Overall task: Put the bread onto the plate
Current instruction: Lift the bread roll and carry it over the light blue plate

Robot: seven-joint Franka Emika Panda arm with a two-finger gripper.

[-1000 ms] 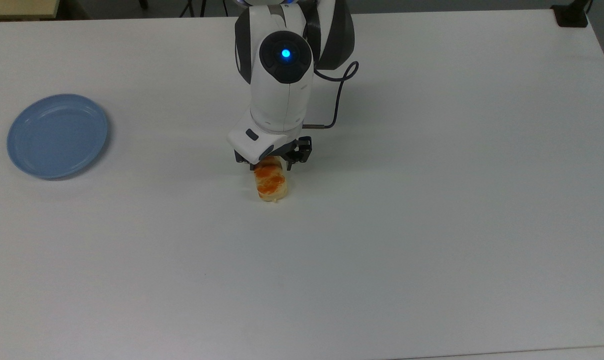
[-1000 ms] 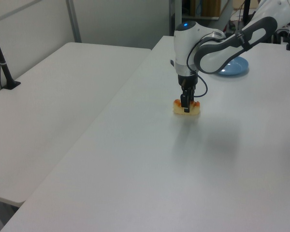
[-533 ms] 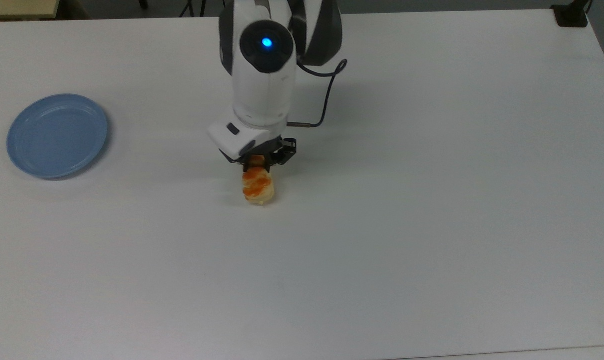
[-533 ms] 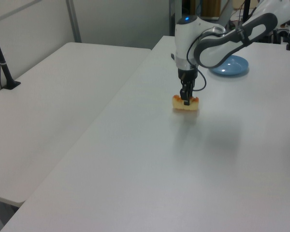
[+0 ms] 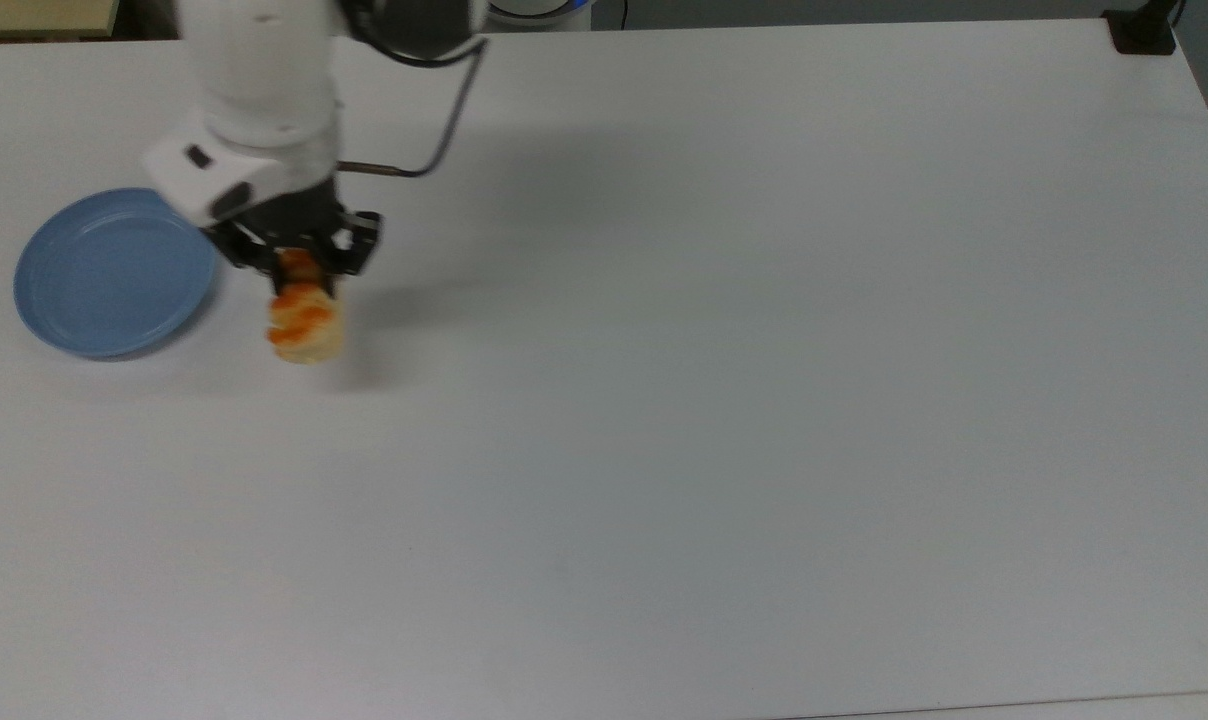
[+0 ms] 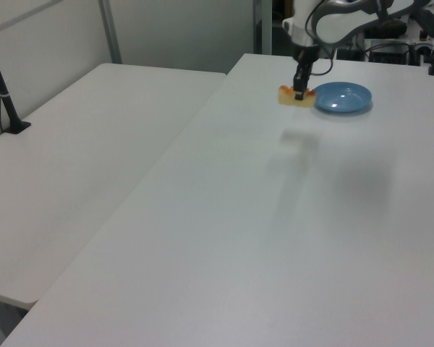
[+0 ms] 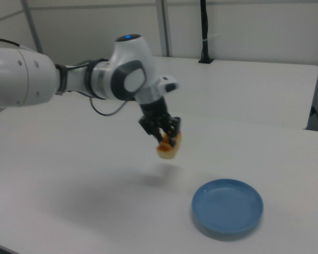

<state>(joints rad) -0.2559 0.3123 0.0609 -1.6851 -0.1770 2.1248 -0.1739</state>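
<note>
My gripper (image 5: 299,272) (image 6: 299,91) (image 7: 166,138) is shut on the bread (image 5: 305,320) (image 6: 288,96) (image 7: 168,147), a pale-yellow bun with orange-red patches, and holds it in the air above the table. The round light-blue plate (image 5: 114,270) (image 6: 343,97) (image 7: 227,205) lies on the table just to the top view's left of the bread. In the right view the bread hangs above and to the right view's left of the plate. The bread's shadow falls on the table beside the plate.
The white table (image 5: 724,400) stretches wide to the top view's right. A second white table (image 6: 79,159) stands alongside it in the left view. A black post base (image 5: 1144,30) sits at the top view's far right corner.
The gripper has lifted the bread off the table and carried it far to the top view's left, from the table's middle to right beside the plate.
</note>
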